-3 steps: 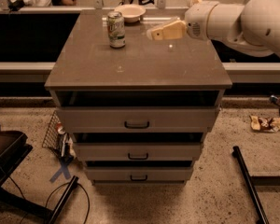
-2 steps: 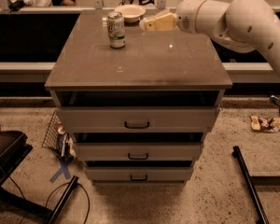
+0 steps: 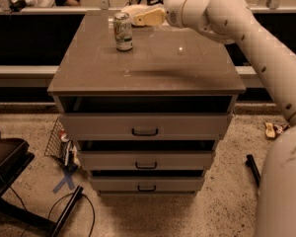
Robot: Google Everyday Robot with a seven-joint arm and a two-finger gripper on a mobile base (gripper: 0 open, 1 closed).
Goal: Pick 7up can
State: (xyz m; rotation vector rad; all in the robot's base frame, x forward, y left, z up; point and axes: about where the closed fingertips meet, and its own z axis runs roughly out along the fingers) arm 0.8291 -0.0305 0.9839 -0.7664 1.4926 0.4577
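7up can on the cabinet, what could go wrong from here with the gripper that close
1. The gripper hovers just right of the 7up can, seemingly level with its top rim; contact that high could tip the upright can over.
2. The cream bowl sits close behind the gripper and could get bumped.
3. The can stands toward the back left of the cabinet top; a tipped can might roll off.

7up can (image 3: pixel 123 31) standing upright
Green-white label, silver rim; just left of the gripper (image 3: pixel 138 19), not touching it
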